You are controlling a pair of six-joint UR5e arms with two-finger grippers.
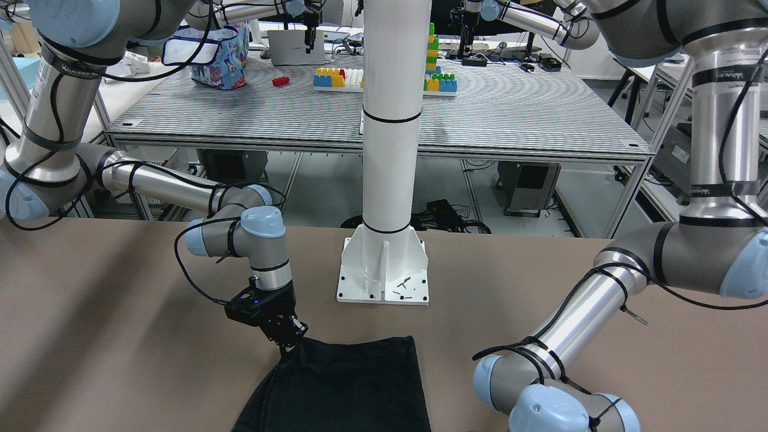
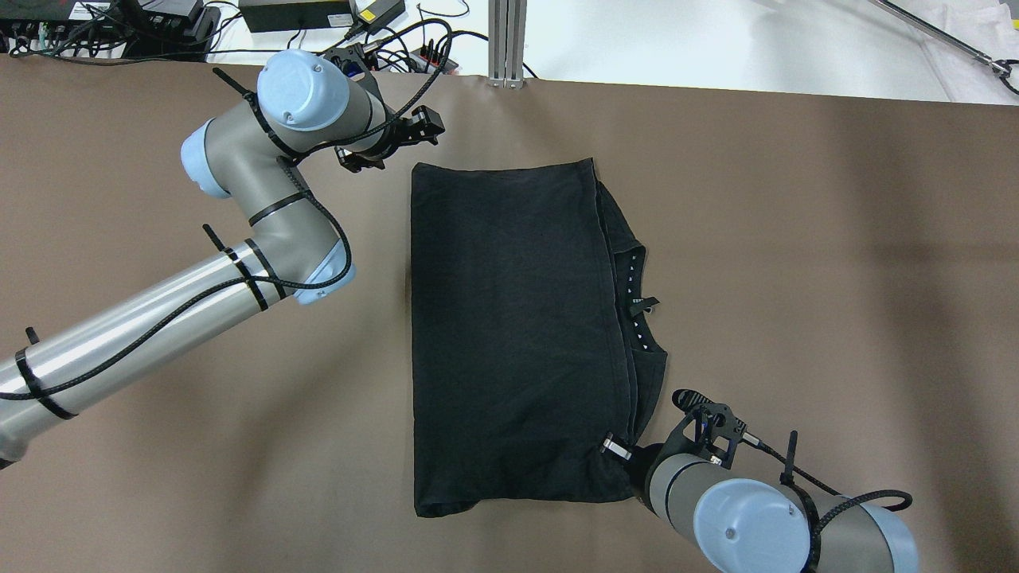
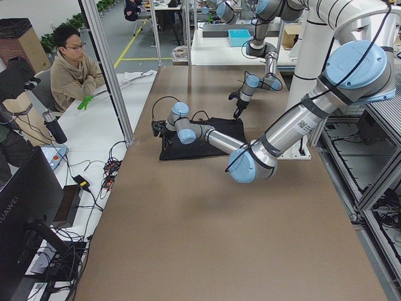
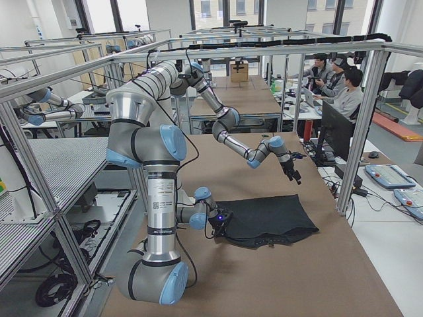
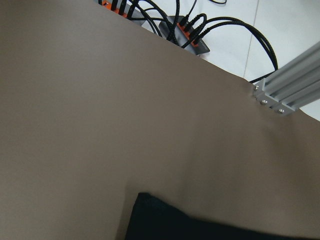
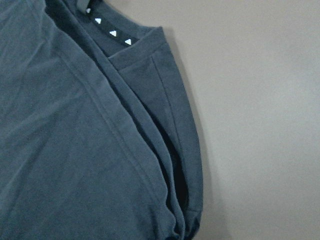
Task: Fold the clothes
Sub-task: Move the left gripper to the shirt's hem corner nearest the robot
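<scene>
The clothes [image 2: 509, 318] are one black garment lying folded in a tall rectangle in the middle of the brown table [image 2: 796, 239]. A seamed hem runs down its right side over the collar [image 2: 637, 310]. My right gripper [image 2: 617, 451] is at the near right corner and looks shut on the hem corner [image 1: 290, 343]. The right wrist view shows the clothes [image 6: 75, 150] and bare table. My left gripper [image 2: 362, 161] hangs just left of the far left corner, clear of the fabric. Its fingers are wide open. The left wrist view shows that corner [image 5: 165, 220] and mostly bare table.
A white pillar [image 1: 390, 150] on a bolted base [image 1: 384, 276] stands at the table's robot side, close to the garment. Cables [image 2: 398, 40] and an aluminium post [image 2: 507, 40] lie past the far edge. A person [image 3: 72, 69] sits beyond it.
</scene>
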